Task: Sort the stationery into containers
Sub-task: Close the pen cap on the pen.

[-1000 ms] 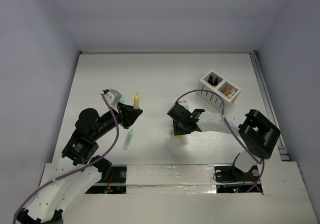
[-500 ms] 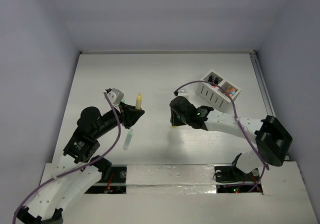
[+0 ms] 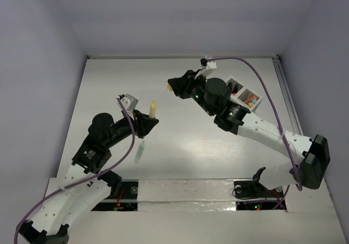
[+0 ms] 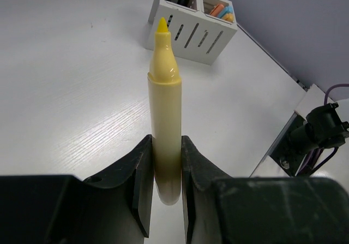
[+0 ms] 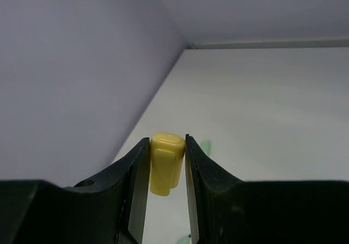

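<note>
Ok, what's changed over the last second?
The right gripper, shut on the yellow cap, lifted from the table near centre and swung toward the far side, its arm now partly covering the white box in the top view. The left gripper holds the yellow marker tip-up as before; the mint marker lies unmoved.

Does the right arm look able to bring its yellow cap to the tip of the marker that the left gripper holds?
Probably yes. The right gripper holds the yellow cap, the left gripper holds the yellow marker with its tip bare, and only bare table lies between them.
</note>
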Controlling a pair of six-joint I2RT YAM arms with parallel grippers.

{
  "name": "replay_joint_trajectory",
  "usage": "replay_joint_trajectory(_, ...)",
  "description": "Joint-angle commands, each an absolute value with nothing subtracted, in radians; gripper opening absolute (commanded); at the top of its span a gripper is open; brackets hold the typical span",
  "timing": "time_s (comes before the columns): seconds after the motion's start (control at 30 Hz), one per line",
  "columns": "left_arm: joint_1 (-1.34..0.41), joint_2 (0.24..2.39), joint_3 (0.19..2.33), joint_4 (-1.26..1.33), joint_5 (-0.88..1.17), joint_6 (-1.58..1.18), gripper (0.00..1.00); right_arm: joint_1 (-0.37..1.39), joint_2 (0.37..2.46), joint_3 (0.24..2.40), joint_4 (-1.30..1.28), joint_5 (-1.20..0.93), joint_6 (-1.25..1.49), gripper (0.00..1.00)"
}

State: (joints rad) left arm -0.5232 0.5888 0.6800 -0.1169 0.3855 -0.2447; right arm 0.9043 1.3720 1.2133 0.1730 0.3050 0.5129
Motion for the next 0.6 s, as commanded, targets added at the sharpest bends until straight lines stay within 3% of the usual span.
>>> replay_joint_trajectory(0.0,-0.522,0.601,0.678,-0.086,0.368,-0.241,0.00,0.904,1.381,1.232,0.372,0.230,0.523,0.15)
replay_joint_trajectory(0.57,-0.522,0.607,0.680,-0.098,0.344,-0.236,0.00,0.931,1.456,1.238,0.468,0.064,0.575,0.16)
